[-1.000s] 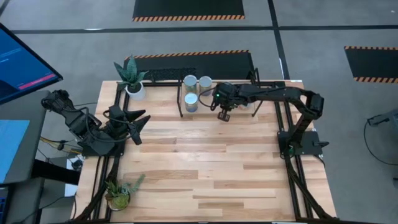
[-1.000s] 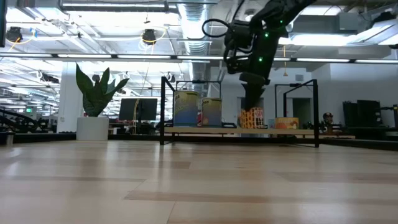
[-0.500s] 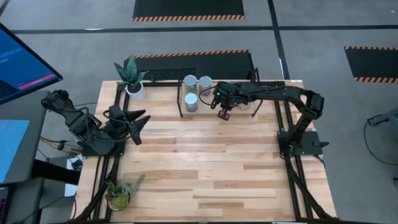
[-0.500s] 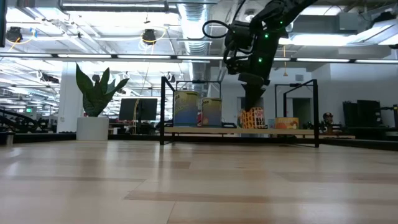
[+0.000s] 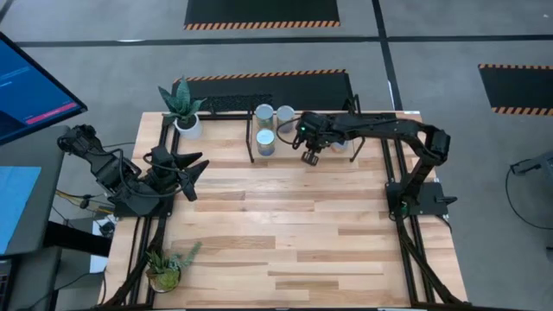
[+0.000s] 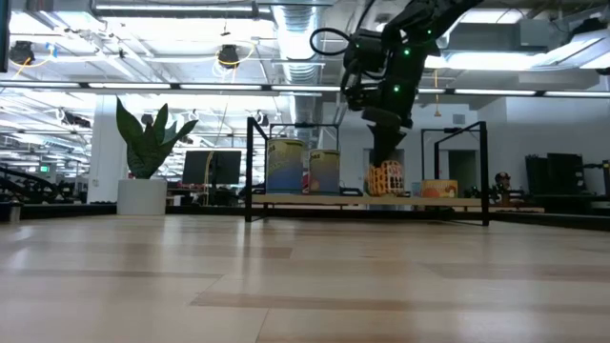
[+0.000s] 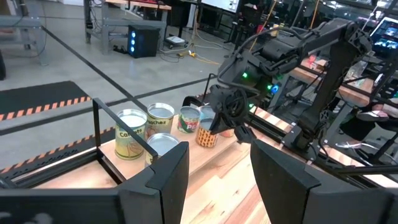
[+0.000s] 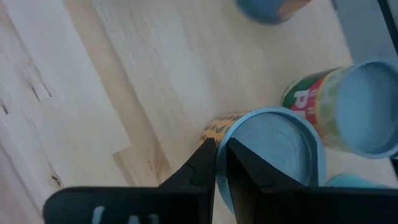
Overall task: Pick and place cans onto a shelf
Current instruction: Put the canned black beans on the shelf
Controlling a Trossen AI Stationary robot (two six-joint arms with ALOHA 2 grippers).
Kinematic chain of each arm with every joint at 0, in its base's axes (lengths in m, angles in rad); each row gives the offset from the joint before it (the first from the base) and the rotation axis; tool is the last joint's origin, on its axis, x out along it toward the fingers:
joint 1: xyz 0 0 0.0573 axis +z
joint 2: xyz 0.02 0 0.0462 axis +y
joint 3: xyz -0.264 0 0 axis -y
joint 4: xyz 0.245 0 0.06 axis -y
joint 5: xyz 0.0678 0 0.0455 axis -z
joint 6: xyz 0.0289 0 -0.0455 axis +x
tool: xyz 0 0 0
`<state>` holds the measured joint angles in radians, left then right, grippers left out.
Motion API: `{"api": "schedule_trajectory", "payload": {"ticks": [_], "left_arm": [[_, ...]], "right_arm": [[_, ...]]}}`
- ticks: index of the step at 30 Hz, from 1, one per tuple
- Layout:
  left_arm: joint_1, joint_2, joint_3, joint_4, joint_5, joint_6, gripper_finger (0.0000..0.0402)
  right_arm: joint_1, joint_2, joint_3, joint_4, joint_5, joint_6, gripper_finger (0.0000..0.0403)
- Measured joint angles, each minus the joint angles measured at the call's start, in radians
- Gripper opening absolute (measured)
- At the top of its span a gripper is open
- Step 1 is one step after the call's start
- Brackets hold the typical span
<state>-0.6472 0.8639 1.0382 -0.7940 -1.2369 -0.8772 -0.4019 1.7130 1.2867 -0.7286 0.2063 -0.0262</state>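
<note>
The right gripper hangs over the shelf at the far edge of the counter, just right of a cluster of three cans. In the right wrist view its jaws look nearly closed — one finger outside the rim of an orange-labelled can and the other over its silver top — but I cannot tell whether they actually grip it. That can stands upright on the shelf board directly under the gripper, with a green-and-red can touching it on one side. In the left wrist view the row shows plainly: two cans further along the board, one in front of them, then the pair beneath the right arm.

The left gripper waits high over the counter's left edge, well apart from the shelf, jaws part open — its fingers hold nothing. Two potted plants stand at the counter's left corners.
</note>
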Motion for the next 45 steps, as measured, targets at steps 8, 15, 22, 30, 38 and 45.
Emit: {"api": "schedule_trajectory", "payload": {"ticks": [8, 15, 22, 30, 38, 45], "left_arm": [[0.000, 0.000, 0.000, 0.000, 0.013, 0.000, 0.0163], [0.000, 0.000, 0.000, 0.000, 0.025, 0.000, 0.0163], [0.000, 0.000, 0.000, 0.000, 0.026, -0.001, 0.0163], [0.000, 0.000, 0.000, 0.000, 0.027, -0.001, 0.0163], [0.000, 0.000, 0.000, 0.000, 0.026, -0.001, 0.0163], [0.000, 0.000, 0.000, 0.000, 0.024, 0.000, 0.0163]], "right_arm": [[0.001, 0.000, 0.074, -0.062, 0.004, -0.005, 0.0058], [0.002, 0.000, 0.078, -0.083, 0.003, -0.002, 0.0056], [0.009, 0.009, 0.079, -0.096, 0.000, 0.000, 0.0055], [0.008, 0.070, 0.080, -0.100, 0.004, 0.044, 0.0055], [0.017, 0.079, 0.081, -0.086, 0.026, 0.062, 0.0066], [0.013, 0.069, 0.078, -0.087, 0.026, 0.062, 0.0093]]}}
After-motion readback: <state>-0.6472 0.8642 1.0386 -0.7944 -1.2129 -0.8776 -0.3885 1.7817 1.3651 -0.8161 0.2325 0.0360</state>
